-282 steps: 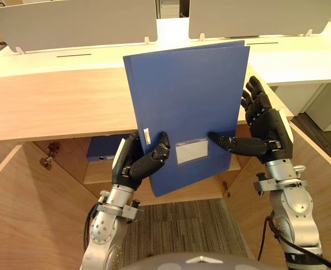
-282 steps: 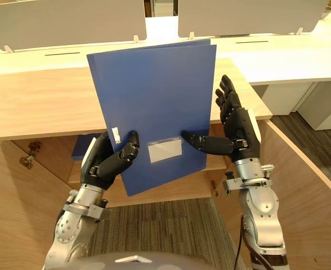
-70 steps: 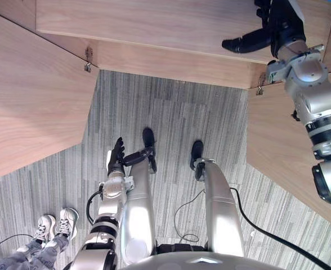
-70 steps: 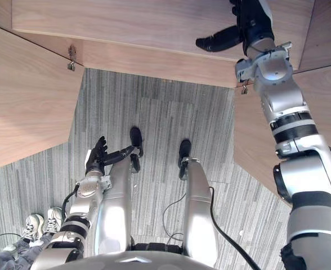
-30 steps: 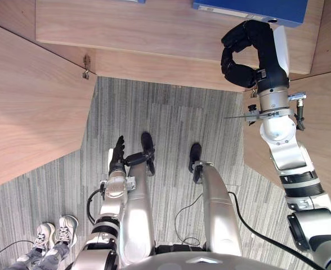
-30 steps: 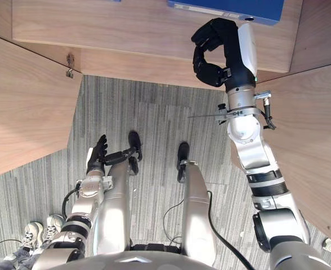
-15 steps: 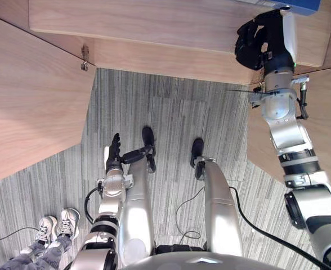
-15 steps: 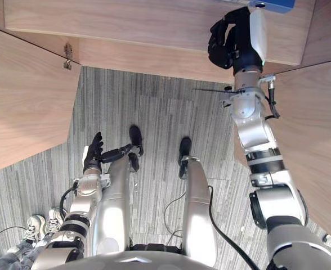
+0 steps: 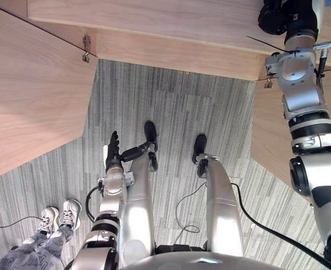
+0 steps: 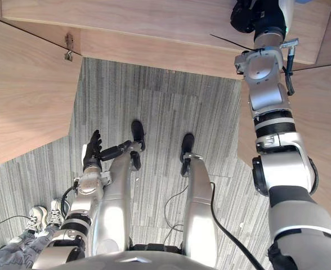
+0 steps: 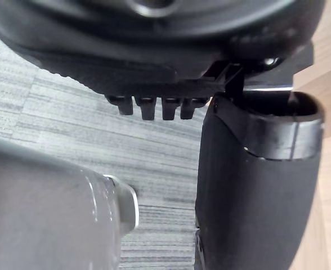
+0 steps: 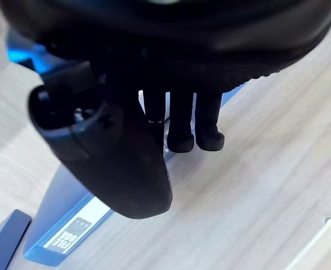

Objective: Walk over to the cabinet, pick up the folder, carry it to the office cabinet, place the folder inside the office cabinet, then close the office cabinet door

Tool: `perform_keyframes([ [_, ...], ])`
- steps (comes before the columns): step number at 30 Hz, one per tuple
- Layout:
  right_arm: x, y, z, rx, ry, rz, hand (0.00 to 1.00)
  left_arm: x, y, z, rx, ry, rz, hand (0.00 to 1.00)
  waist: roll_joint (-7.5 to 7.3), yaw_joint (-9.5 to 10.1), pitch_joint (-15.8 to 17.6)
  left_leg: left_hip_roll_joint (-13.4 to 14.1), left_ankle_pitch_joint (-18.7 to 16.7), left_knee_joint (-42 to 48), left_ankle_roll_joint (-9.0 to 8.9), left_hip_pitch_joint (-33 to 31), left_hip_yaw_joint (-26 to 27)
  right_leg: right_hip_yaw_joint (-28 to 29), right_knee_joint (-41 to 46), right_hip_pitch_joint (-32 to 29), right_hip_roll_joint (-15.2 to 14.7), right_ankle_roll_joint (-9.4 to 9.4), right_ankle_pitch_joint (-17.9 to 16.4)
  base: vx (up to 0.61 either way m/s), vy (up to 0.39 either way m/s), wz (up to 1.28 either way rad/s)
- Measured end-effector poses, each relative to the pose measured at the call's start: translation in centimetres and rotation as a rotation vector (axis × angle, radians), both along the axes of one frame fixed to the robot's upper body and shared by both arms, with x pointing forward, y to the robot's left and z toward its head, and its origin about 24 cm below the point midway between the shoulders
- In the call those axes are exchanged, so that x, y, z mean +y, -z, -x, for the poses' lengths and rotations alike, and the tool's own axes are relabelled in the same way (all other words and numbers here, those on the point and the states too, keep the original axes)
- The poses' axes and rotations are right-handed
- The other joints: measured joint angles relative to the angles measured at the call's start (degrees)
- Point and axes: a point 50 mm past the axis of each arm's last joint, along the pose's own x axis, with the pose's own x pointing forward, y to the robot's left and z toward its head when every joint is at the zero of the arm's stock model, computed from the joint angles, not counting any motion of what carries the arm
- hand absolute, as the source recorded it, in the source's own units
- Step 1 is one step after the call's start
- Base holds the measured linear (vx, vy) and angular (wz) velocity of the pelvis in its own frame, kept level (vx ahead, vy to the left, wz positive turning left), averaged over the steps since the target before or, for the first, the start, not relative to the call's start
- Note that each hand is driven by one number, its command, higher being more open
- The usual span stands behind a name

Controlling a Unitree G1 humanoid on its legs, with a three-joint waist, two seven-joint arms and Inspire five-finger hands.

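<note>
**Desk:** Where is the folder lying?

**Photographer:** The flat blue folder (image 12: pixel 56 199) is lying on the pale wooden shelf (image 12: pixel 267 169) inside the office cabinet. It is straight ahead of the robot's dark right hand (image 9: pixel 278 16), which is reaching up and forward into the opening. Its long labelled edge is running slantwise across the line of the hand, not along it.

**Desk:** And the hand itself?

**Photographer:** The fingers (image 12: pixel 208 126) are bunching together and bending down over the folder's near edge, with the thumb tucked beside them, gripping nothing. Whether the tips are touching the cover, I cannot tell.

**Desk:** Which arm is sitting nearer?

**Photographer:** The right, by far. The left hand (image 9: pixel 113 151) is hanging beside the leg, fingers straight and loose, well apart from the cabinet.

**Desk:** What else is showing?

**Photographer:** Two light wooden doors are standing open over grey striped carpet (image 9: pixel 171 107), the left door (image 9: pixel 30 95) and the right door (image 9: pixel 264 135). A darker blue corner (image 12: pixel 5 236) is sitting just beside the folder. A person's pale trainers (image 9: pixel 58 216) are showing near the left door's outer side.

**Desk:** Anything getting in the way?

**Photographer:** The placing is looking done, and the closing is what is left. The right arm is lying between the doors, so it is probably needing to come out before either one swings. The bystander by the left door is the one worth watching.
</note>
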Motion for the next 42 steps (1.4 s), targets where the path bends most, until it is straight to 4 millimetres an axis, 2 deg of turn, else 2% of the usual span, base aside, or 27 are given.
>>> perform_keyframes([
  [10, 0.5, -0.7, -0.5, -0.002, 0.025, -0.054, 0.0, -1.5, 0.1, -0.1, -0.004, -0.014, 0.053, 1.0, 1.68, -0.31, -0.7, -0.6, 2.4, -2.9, -0.16, 0.0, 0.0, -1.0, -0.3, -0.8, -0.6, -0.63, 0.8, -0.03, -0.037, 0.05],
  [15, 1.9, -0.9, -0.6, -0.023, -0.005, -0.12, 0.0, -2.2, 0.1, -0.1, -0.007, -0.013, 0.075, 1.0, 2.15, -0.49, -0.9, -0.2, 2.9, -3.0, -0.37, 0.1, 0.0, -1.0, -0.5, -0.8, -0.2, -1.01, 1.1, -0.01, -0.052, -0.02],
  [18, 3.8, -1.6, 1.4, -0.159, -0.097, -0.146, 0.0, -2.3, 0.2, -0.1, 0.0, -0.01, 0.078, 1.0, 2.15, -0.6, -0.9, 0.3, 2.8, -2.4, -0.41, 0.6, 0.1, -1.0, -0.4, -0.2, 0.1, -1.04, 1.1, 0.01, -0.042, -0.05],
  [20, 4.5, -0.9, 2.5, -0.203, -0.135, -0.144, 0.0, -2.4, 0.4, 0.0, 0.016, -0.009, 0.081, 1.0, 2.15, -0.41, -0.9, 0.6, 2.3, -1.9, -0.49, 1.5, 0.1, -1.1, -0.5, 1.0, 0.4, -1.05, 1.1, 0.02, -0.02, -0.07],
  [23, 6.0, 3.2, 4.8, -0.207, -0.216, -0.168, 0.0, -2.4, 1.1, 0.6, 0.059, -0.005, 0.076, 1.0, 2.15, -0.4, -0.9, 1.3, 0.7, -1.2, -0.51, 6.0, 0.6, -0.8, -1.7, 5.8, 0.8, -1.11, 0.9, 0.01, 0.006, -0.16],
  [25, 6.7, 7.8, 6.5, -0.141, -0.263, -0.221, 0.0, -2.1, 1.6, 1.2, 0.077, -0.002, 0.073, 1.0, 2.16, -0.51, -1.0, 1.8, -1.2, -0.7, -0.67, 9.5, 1.4, -0.2, -2.2, 9.4, 1.2, -1.24, 0.3, 0.01, 0.004, -0.19],
  [26, 6.7, 9.0, 6.9, -0.111, -0.272, -0.236, 0.0, -2.1, 1.7, 1.3, 0.085, 0.003, 0.072, 1.0, 2.15, -0.51, -1.0, 1.9, -1.4, -0.8, -0.64, 10.5, 1.7, 0.0, -2.4, 10.3, 1.2, -1.15, 0.2, 0.03, -0.009, -0.2],
  [28, 7.4, 14.4, 8.3, 0.068, -0.308, -0.287, 0.0, -1.9, 2.6, 2.2, 0.13, 0.026, 0.04, 1.0, 2.12, -0.77, -1.1, 2.2, -2.3, -0.7, -0.87, 15.0, 2.7, 0.7, -3.2, 14.6, 1.3, -0.73, 0.0, 0.04, -0.012, -0.2],
  [29, 7.7, 15.8, 8.8, 0.12, -0.321, -0.297, 0.0, -1.8, 2.8, 2.5, 0.141, 0.031, 0.036, 1.0, 2.09, -0.86, -1.1, 2.3, -2.6, -0.8, -0.94, 16.3, 3.0, 0.8, -3.6, 15.8, 1.5, -0.68, 0.0, 0.06, -0.009, -0.21],
  [31, 8.8, 20.6, 11.0, 0.308, -0.371, -0.335, 0.0, -1.7, 3.9, 3.6, 0.198, 0.053, 0.018, 1.0, 1.78, -0.94, -1.3, 2.6, -3.2, -1.8, -0.82, 21.4, 3.9, 1.5, -5.2, 20.6, 1.8, -0.37, -0.1, 0.08, -0.012, -0.2],
  [32, 9.2, 21.7, 11.6, 0.35, -0.383, -0.349, 0.0, -1.7, 4.2, 3.9, 0.212, 0.054, 0.02, 1.0, 1.6, -1.04, -1.5, 2.6, -3.2, -2.4, -0.86, 22.8, 4.2, 1.7, -5.7, 21.8, 1.8, -0.35, -0.1, 0.08, -0.023, -0.15],
  [33, 9.9, 23.6, 12.9, 0.43, -0.405, -0.372, 0.0, -1.6, 5.0, 4.7, 0.249, 0.053, 0.024, 1.0, 0.98, -1.17, -2.7, 2.6, -3.2, -3.7, -1.0, 25.0, 4.7, 1.8, -6.9, 23.8, 1.8, -0.31, -0.1, 0.06, -0.023, -0.11],
  [34, 10.1, 24.5, 13.5, 0.466, -0.413, -0.385, 0.0, -1.5, 5.4, 5.1, 0.269, 0.052, 0.026, 1.0, 0.69, -1.26, -3.4, 2.5, -3.2, -4.3, -1.15, 26.0, 4.9, 1.8, -7.5, 24.6, 1.9, -0.3, -0.1, 0.1, -0.029, -0.11],
  [36, 10.9, 28.3, 15.2, 0.626, -0.417, -0.407, 0.0, -1.1, 7.1, 7.2, 0.367, 0.049, 0.029, 1.0, -0.83, -2.02, -6.5, 2.3, -2.7, -8.0, -1.98, 30.6, 5.3, 1.8, -11.7, 29.2, 2.3, -0.05, 0.6, 0.14, -0.021, -0.07],
  [37, 10.9, 29.2, 15.6, 0.668, -0.408, -0.401, 0.0, -1.0, 7.6, 7.8, 0.394, 0.047, 0.03, 1.0, -1.12, -2.13, -7.4, 2.3, -2.5, -9.0, -2.13, 31.5, 5.3, 1.8, -13.0, 30.2, 2.5, -0.01, 1.0, 0.16, 0.008, -0.06],
  [39, 10.3, 32.5, 16.8, 0.813, -0.363, -0.381, 0.0, -0.7, 8.7, 9.2, 0.463, 0.052, 0.029, 1.0, -1.59, -2.38, -9.6, 2.0, -1.6, -12.6, -2.71, 35.2, 5.4, 1.6, -18.4, 34.3, 3.1, 0.05, 2.8, 0.16, 0.03, -0.05],
  [42, 8.4, 36.9, 18.7, 1.014, -0.251, -0.388, 0.0, -0.5, 9.9, 10.7, 0.544, 0.063, 0.017, 1.0, -1.06, -2.59, -11.7, 1.5, -0.4, -17.3, -2.81, 39.8, 6.2, 1.8, -25.8, 40.2, 3.4, 0.36, 5.4, 0.17, 0.026, -0.06],
])
